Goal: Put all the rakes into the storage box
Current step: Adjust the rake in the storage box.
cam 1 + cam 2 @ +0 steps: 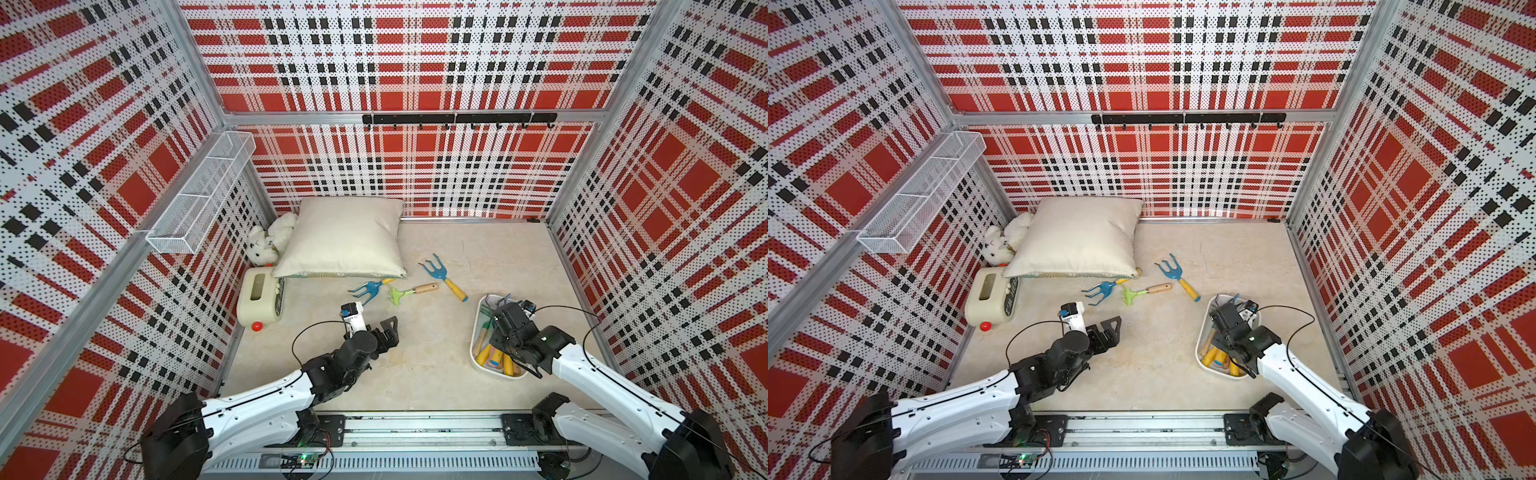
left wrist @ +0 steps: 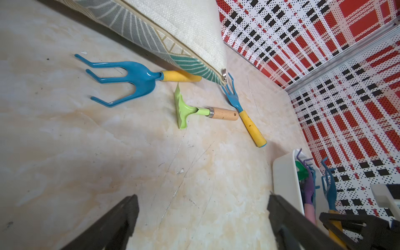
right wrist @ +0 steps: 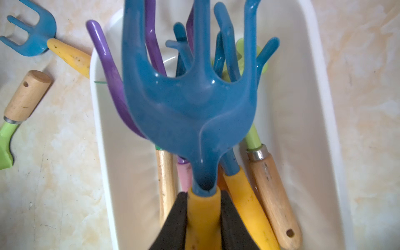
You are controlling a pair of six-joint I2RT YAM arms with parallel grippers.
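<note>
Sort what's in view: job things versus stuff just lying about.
Job: storage box; held blue rake in right gripper; loose blue rake by cushion; green rake; far blue rake.
Lying about: cushion, plush toy, cream box, wire basket, hook rail.

beige floor (image 1: 436, 374): pillow (image 1: 345, 237), rakes (image 1: 444, 280), storage box (image 1: 478, 332)

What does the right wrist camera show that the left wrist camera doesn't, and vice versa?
Right wrist only: the inside of the storage box, with wooden and yellow handles lying in it, and a close look at the right gripper shut on the blue rake by its yellow handle.
Left wrist only: the open left gripper, the pillow, and a second blue rake whose handle goes under it.
Both: the box's wall, the held rake's tines, the green rake and a third blue rake on the floor.
</note>
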